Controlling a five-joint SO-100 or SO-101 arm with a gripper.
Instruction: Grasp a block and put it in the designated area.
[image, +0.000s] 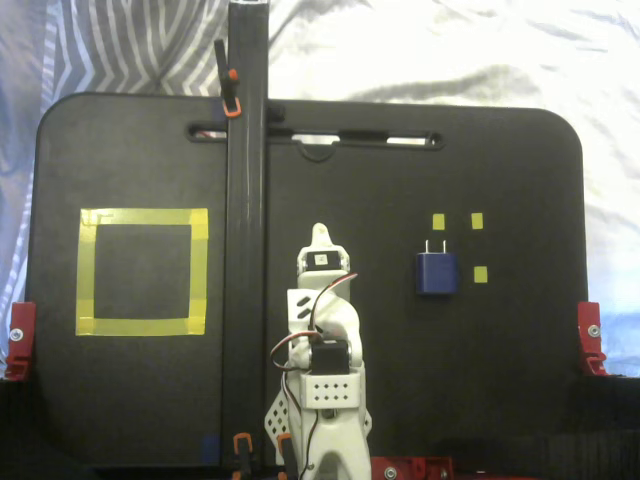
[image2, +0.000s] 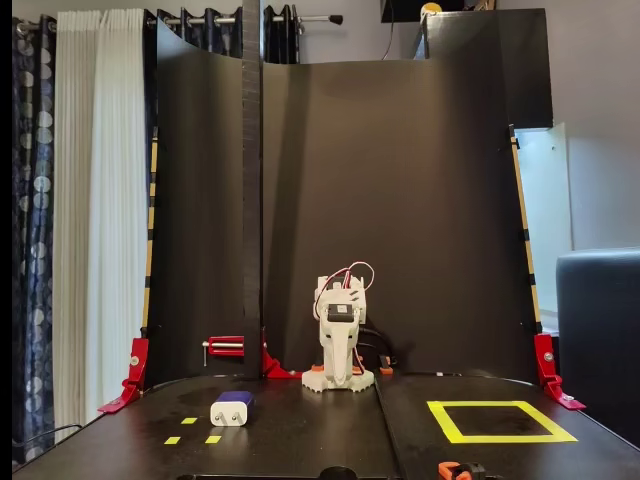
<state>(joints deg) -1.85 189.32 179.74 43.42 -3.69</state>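
- In the front fixed view, an orange clamp (image2: 455, 470) sits at the near edge of the black table (image2: 300, 445).
- Just beyond, on the left of that view, three small yellow squares (image2: 190, 437) lie flat, with the block (image2: 231, 408) just behind them, prongs toward the camera, resting on the table with nothing touching it.
- On the right of that view, the yellow square area (image2: 500, 421) lies flat, with only black table inside it, well apart from the block.
- Further back, at the centre, the white arm (image2: 340, 335) stands folded over its base, between block and area and touching neither.
- Its gripper (image: 320, 238) points toward the table's middle in the view from above; I cannot tell whether the jaws are apart or together.
- In that view the block (image: 437, 272) lies right of the arm among yellow squares (image: 480, 275), prongs pointing away from the arm's base; the area (image: 142, 271) is on the left, beyond a black post (image: 245, 230).
- Red brackets (image2: 128, 375) hold the table's sides, and a black backdrop (image2: 380, 200) rises at the far end.
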